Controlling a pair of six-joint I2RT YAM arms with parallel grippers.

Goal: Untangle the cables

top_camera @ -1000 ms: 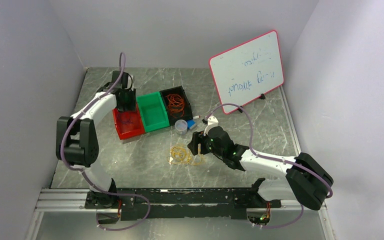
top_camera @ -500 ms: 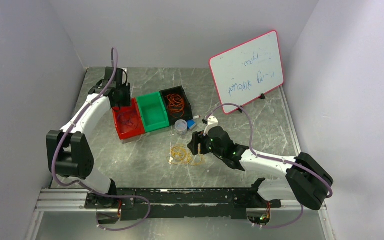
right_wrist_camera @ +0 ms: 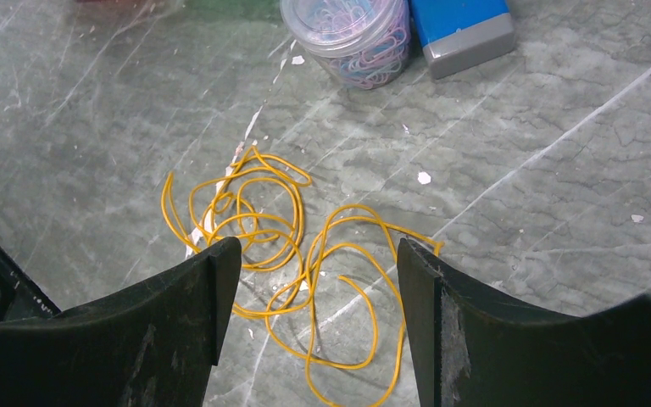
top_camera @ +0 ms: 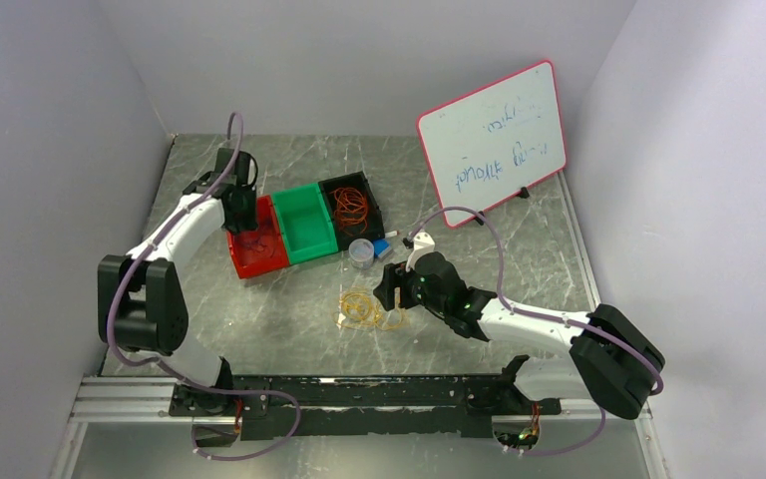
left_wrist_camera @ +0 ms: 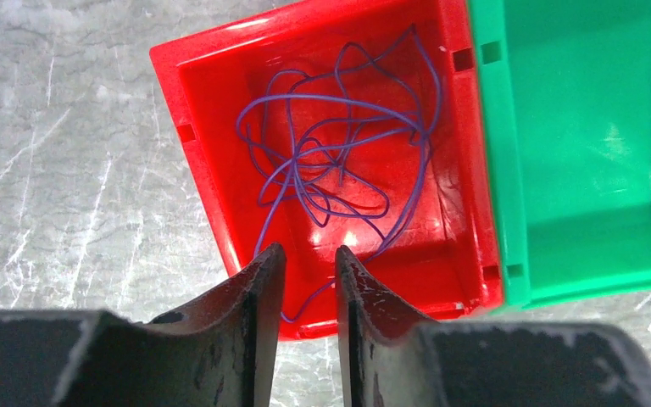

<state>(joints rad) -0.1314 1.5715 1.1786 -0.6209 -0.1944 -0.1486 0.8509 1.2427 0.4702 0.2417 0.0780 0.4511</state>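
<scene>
At the left of the desk [top_camera: 259,329], the left pincer [left_wrist_camera: 308,252] hung above the back left part of the red bin [left_wrist_camera: 195,153], its jaws drawn to a narrow slit with nothing between them. The purple cable [left_wrist_camera: 339,161] lay alone in loose, crossing loops on that bin's floor, one stray end trailing toward the near wall. The green bin [left_wrist_camera: 576,127] next to it held nothing, and the black bin [top_camera: 369,192] beyond carried the orange cable [top_camera: 350,208] by itself.

By that reckoning the sorting looked about two-thirds done: purple and orange were apart and binned. The yellow cable [top_camera: 363,311] was the one left out, lying on the bare desk in front of the bins. The vacant green bin seemed its likely home.

To the right, the right pincer [right_wrist_camera: 318,248] hovered low over the desk with its jaws spread wide and empty. The yellow loops lay directly below and between the two fingers, overlapping one another, apparently free of either finger. A jar of paper clips [right_wrist_camera: 347,34] and a blue box [right_wrist_camera: 462,25] stood just beyond the yellow tangle. A whiteboard [top_camera: 494,140] leaned at the far right.
</scene>
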